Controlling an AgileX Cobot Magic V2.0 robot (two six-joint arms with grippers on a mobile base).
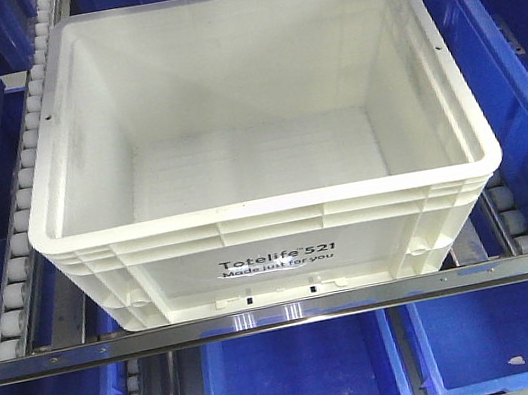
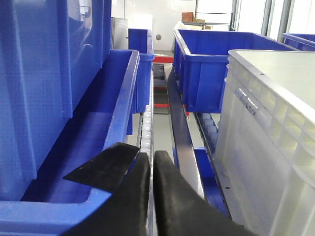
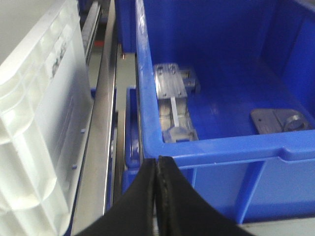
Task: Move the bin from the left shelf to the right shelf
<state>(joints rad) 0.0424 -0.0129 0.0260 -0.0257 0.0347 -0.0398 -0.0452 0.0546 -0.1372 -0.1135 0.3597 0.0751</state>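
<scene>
Shelf lane: both claws (image 2: 151, 169) (image 3: 158, 169) seemingly closed.

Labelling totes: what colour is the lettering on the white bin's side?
Black, on the bin; clearest in the exterior front-facing view.

Bright, even overhead light floods the front view, bleaching the inner walls of the white bin (image 1: 248, 99) and laying a streaked glare along the steel shelf rail (image 1: 283, 311). Blue bins (image 1: 304, 378) below sit in deeper shade. In the left wrist view, daylight windows (image 2: 256, 14) at the far end blow out to white. The right wrist view is soft throughout, the bin's ribbed side (image 3: 34, 123) overexposed and blurred, the black fingertips (image 3: 170, 196) out of focus.
</scene>
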